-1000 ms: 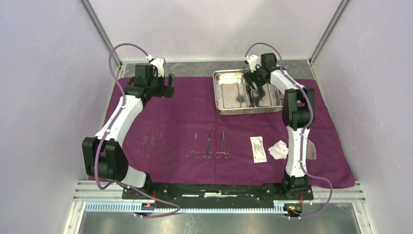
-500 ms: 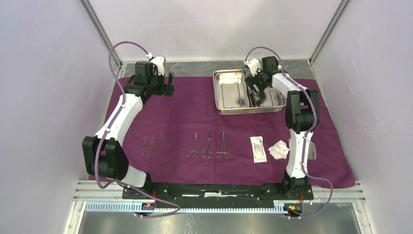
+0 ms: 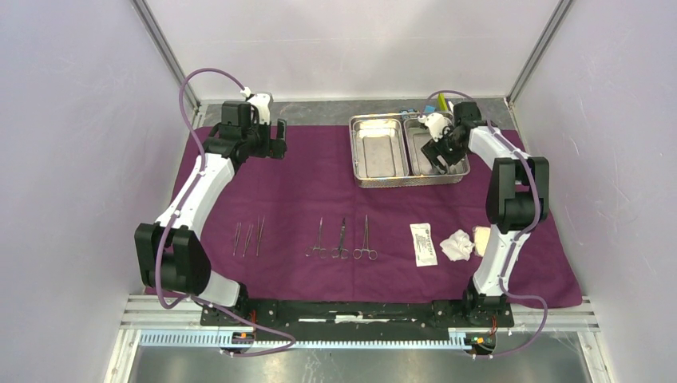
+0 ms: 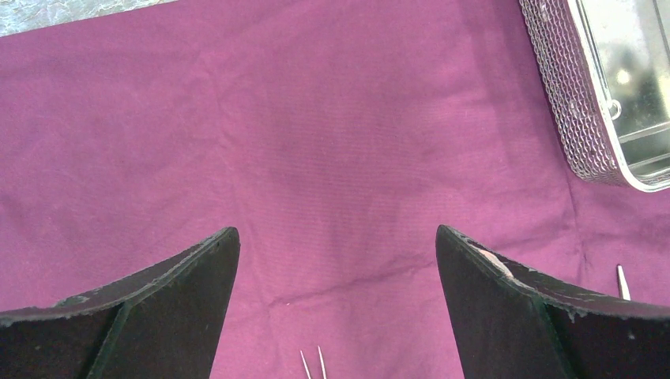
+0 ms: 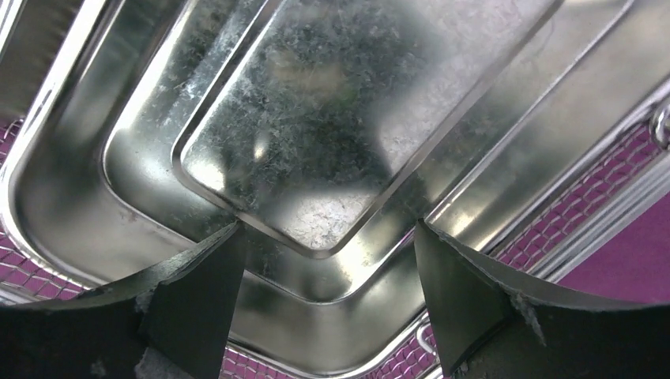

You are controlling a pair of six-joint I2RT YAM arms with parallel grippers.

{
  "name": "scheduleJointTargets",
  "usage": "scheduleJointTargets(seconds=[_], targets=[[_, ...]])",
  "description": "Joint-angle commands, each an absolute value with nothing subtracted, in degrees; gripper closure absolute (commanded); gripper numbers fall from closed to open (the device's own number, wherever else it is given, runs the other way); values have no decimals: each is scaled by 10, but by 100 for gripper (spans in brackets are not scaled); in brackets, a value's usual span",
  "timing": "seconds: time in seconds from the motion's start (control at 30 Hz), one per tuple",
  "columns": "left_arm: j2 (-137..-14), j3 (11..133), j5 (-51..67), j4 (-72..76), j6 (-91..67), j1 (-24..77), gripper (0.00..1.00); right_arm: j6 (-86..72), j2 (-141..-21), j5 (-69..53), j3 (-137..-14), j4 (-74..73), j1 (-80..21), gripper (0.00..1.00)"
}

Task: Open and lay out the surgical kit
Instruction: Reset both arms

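Observation:
The plum-purple cloth [image 3: 319,187] lies spread flat over the table. At its back right stands the steel tray [image 3: 409,183], both compartments bare. My right gripper [image 3: 441,159] hangs open over the right compartment's near corner [image 5: 316,142], nothing between its fingers [image 5: 190,308]. My left gripper [image 3: 278,139] is open above bare cloth [image 4: 316,142] at the back left. Along the front lie tweezers [image 3: 247,238], three scissor-handled instruments [image 3: 342,239], a white packet [image 3: 423,243] and gauze [image 3: 457,245].
Small blue [image 3: 409,113] and yellow-green [image 3: 441,102] blocks sit behind the tray on the grey table. The tray's mesh wall [image 4: 577,103] shows at the right of the left wrist view, tweezer tips [image 4: 312,363] at its bottom. Walls enclose three sides.
My right gripper has swung right and nearer, from the tray's middle divider to the right compartment's near corner, uncovering the blocks behind. The left arm has not moved.

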State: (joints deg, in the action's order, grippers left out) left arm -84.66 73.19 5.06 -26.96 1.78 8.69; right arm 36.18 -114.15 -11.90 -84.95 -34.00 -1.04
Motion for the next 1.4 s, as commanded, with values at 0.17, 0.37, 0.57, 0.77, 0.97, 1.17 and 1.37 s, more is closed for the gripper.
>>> scheduleJointTargets(seconds=[0.17,0.37,0.57,0.77,0.97,1.17,1.37], targets=[[-831,751,68,-256,23,84,0,437,-1179,-156,-915,-453,-14,15],[-834,753,68,-256,22,84,0,447,-1242,-171,-967,-478,-14,16],[-842,762,70,-260,19,85,0,441,-1271,-146,-991,-450,-14,18],[-852,772,69,-264,19,84,0,402,-1239,-136,-951,-341,-14,24],[-855,775,66,-265,20,85,0,357,-1215,-150,-911,-238,-15,30],[-860,777,62,-265,23,85,0,324,-1220,-160,-913,-201,-17,33],[-864,777,70,-265,18,84,0,359,-1231,-219,-930,-266,-43,31]])
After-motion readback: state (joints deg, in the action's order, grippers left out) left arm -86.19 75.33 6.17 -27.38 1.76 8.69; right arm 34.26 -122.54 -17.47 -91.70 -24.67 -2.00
